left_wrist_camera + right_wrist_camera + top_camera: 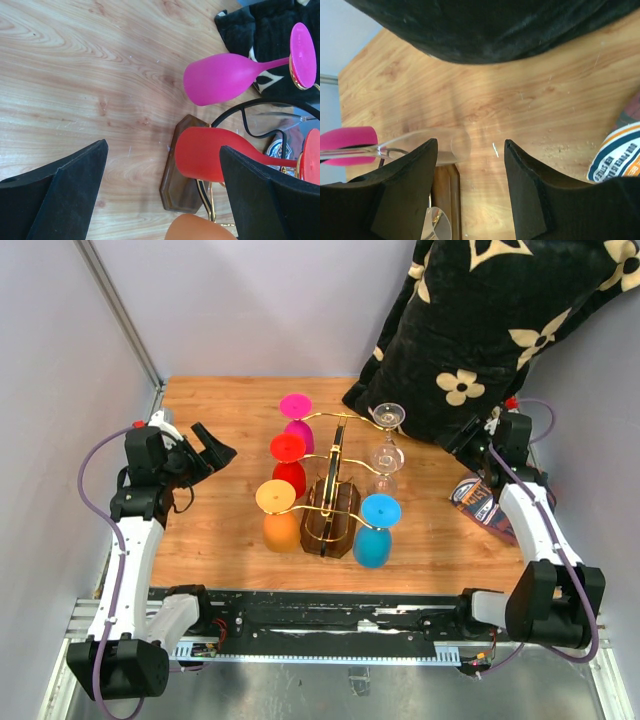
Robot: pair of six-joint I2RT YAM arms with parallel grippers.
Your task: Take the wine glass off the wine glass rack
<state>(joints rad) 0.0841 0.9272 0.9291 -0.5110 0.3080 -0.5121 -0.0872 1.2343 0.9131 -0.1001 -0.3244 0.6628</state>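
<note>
The wine glass rack [333,502], gold wire on a dark brown base, stands mid-table. Upside-down glasses hang on it: magenta [297,422], red [289,468] and orange [280,520] on the left side, blue [375,533] and clear [387,445] on the right. My left gripper [217,451] is open, left of the rack and apart from it; its wrist view shows the red glass [200,159] past its fingers. My right gripper [462,436] is open and empty, right of the clear glass [445,145], whose bowl lies just beyond its fingertips.
A black cushion with cream flowers [490,330] leans over the back right corner, close above the right gripper. A printed packet [480,502] lies on the table by the right arm. Grey walls close in on the left, back and right.
</note>
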